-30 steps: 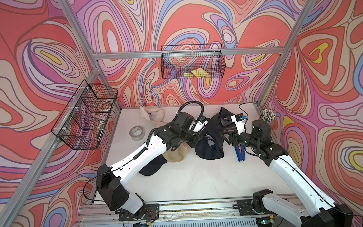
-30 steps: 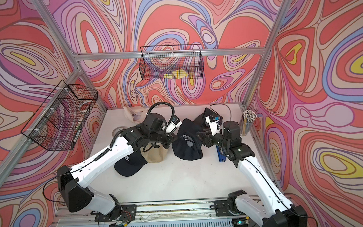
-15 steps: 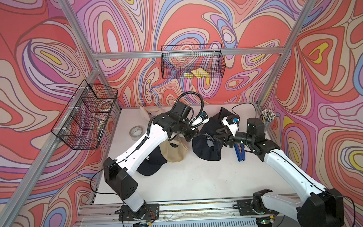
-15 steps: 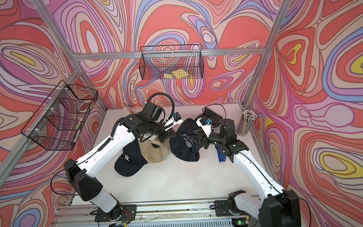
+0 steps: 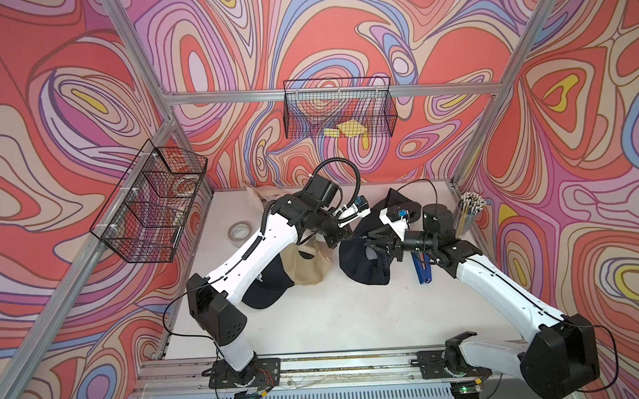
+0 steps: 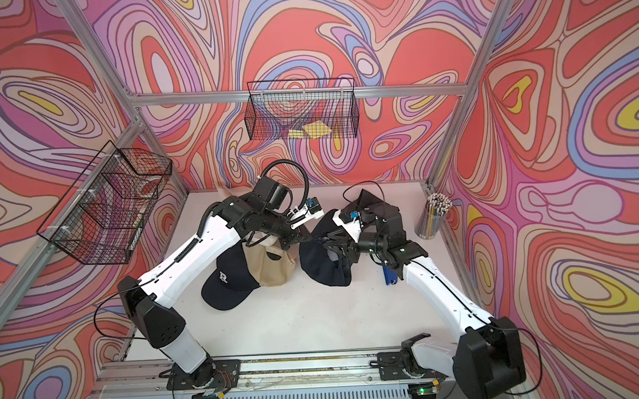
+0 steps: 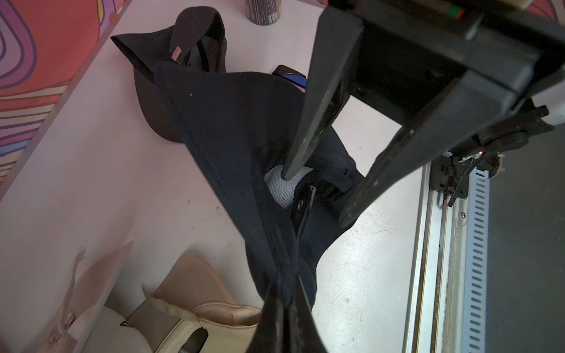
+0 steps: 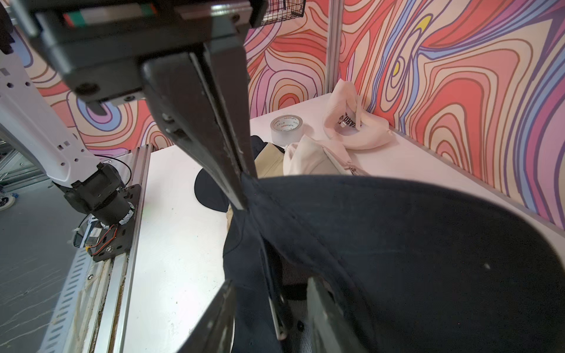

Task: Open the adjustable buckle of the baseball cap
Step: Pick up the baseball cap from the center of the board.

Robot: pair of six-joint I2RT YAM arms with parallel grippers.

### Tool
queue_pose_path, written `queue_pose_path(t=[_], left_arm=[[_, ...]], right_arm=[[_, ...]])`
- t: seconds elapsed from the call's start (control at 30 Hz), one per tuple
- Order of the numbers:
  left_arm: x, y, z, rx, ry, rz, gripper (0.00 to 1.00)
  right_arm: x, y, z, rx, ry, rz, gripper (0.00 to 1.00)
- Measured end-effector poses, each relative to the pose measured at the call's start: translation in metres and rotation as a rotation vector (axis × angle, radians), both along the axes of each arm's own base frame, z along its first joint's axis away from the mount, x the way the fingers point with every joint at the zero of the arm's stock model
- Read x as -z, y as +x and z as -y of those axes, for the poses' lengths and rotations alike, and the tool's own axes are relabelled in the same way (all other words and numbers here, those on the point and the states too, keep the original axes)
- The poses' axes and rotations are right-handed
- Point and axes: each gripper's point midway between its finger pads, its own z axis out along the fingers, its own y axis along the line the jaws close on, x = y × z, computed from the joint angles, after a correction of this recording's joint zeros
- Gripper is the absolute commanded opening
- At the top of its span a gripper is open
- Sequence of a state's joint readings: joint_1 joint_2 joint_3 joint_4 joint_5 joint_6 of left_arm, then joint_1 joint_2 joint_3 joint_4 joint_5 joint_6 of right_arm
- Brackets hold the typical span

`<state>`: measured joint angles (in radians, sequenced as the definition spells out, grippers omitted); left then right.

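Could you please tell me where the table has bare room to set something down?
The wide strip of table between the caps and the front rail is bare. It is crowded at the back, among caps, tape and pencil cup.

A navy baseball cap point(image 5: 366, 270) is held up over mid-table between the two arms. The left gripper point(image 5: 343, 239) is closed on the cap's edge nearer the tan cap point(image 5: 309, 268). The right gripper point(image 5: 371, 245) reaches into it from the opposite side, fingers apart. A blue object point(image 5: 423, 272) lies beside the right arm. A pencil cup point(image 5: 470, 213) stands at the right edge of the table point(image 5: 333, 317), and a tape roll point(image 5: 240, 231) sits near its left edge.
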<state>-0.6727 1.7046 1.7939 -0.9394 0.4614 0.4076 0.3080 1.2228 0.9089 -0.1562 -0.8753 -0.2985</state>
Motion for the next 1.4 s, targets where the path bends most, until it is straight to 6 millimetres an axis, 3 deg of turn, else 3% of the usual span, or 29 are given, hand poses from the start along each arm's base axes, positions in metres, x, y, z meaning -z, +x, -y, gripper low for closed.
queue_pose_path(t=[0.33,0.43,0.5,0.53,0.6,0.63,0.7,0.83,0.97,1.13,1.4], left_arm=[[-0.008,0.003,0.004,0.004,-0.011,0.004,0.00],[-0.010,0.004,0.004,0.004,-0.013,0.007,0.00],[-0.010,0.003,0.004,0.004,-0.012,0.005,0.00],[-0.010,0.004,0.004,0.003,-0.011,0.005,0.07],[-0.010,0.005,0.003,-0.010,-0.008,0.006,0.43],[-0.010,0.008,0.003,-0.022,-0.007,0.011,0.55],[-0.010,0.014,0.002,-0.051,-0.009,0.020,0.67],[-0.003,0.033,-0.003,-0.134,-0.022,0.031,0.71],[0.012,0.048,-0.021,-0.212,-0.071,0.045,0.73],[0.009,0.032,-0.040,-0.179,-0.212,0.096,0.80],[-0.021,0.018,-0.022,-0.029,-0.359,0.212,0.81]], right_arm=[[0.014,0.009,-0.011,-0.020,-0.032,-0.016,0.28],[0.016,0.008,-0.012,-0.022,-0.036,-0.022,0.17],[0.016,0.008,-0.012,-0.022,-0.035,-0.027,0.00],[0.015,0.008,-0.013,-0.024,-0.033,-0.026,0.00],[0.014,0.008,-0.013,-0.026,-0.029,-0.023,0.00],[0.013,0.008,-0.014,-0.029,-0.026,-0.020,0.00],[0.011,0.007,-0.015,-0.037,-0.016,-0.020,0.00],[0.005,0.005,-0.017,-0.054,0.013,-0.019,0.00],[0.000,0.008,-0.021,-0.062,0.046,-0.020,0.00],[0.004,0.016,-0.026,-0.066,0.072,-0.044,0.00],[-0.004,0.015,-0.030,-0.097,0.114,-0.040,0.00]])
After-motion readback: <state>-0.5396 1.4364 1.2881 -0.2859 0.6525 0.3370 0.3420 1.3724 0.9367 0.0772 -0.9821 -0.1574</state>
